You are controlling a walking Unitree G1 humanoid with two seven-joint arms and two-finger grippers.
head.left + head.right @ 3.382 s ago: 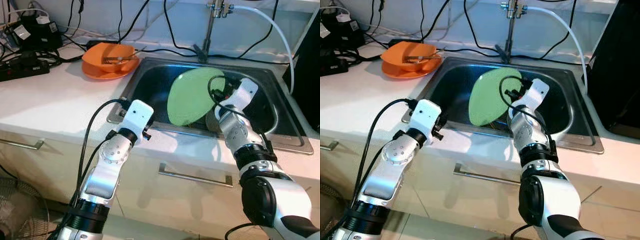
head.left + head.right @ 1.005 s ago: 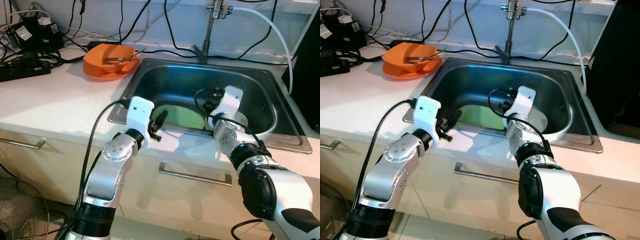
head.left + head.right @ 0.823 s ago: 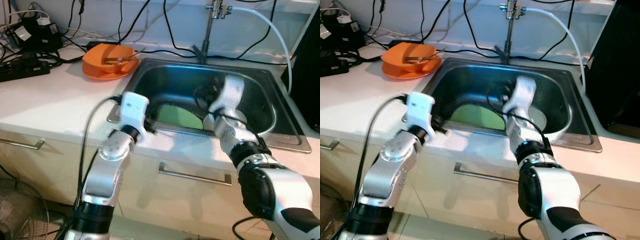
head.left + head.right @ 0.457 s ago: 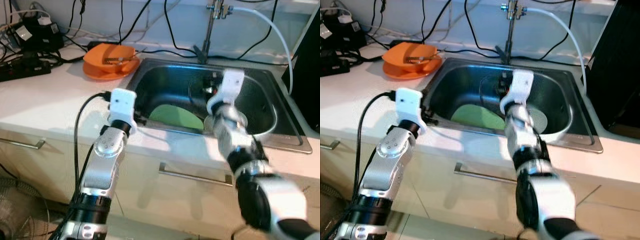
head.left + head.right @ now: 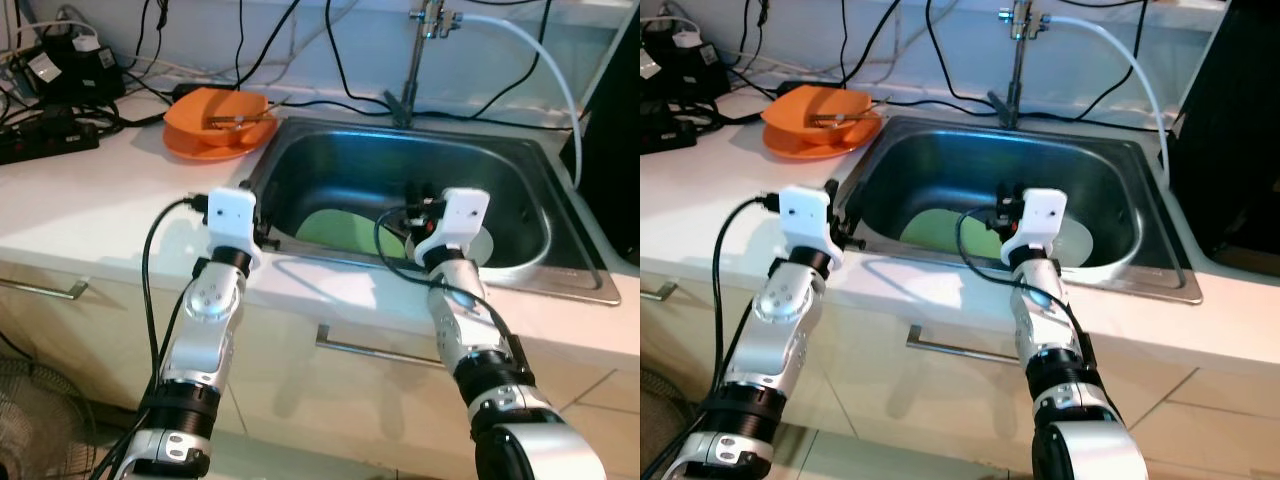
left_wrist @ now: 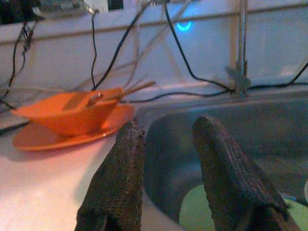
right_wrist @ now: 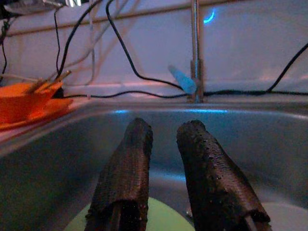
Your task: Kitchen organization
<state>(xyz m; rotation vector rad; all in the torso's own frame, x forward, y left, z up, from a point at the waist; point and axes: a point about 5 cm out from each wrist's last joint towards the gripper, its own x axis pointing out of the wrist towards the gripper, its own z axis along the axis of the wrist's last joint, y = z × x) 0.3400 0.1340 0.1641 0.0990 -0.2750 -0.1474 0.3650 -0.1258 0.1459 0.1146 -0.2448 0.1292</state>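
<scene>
Sink [image 5: 520,160] front wall half hides green plate [image 5: 345,228].

Green plate [image 5: 340,226] in the sink [image 5: 520,165]: near edge hidden behind the sink's front rim, right side behind the right arm. Faucet [image 5: 421,20] cut off by the upper frame edge.
</scene>
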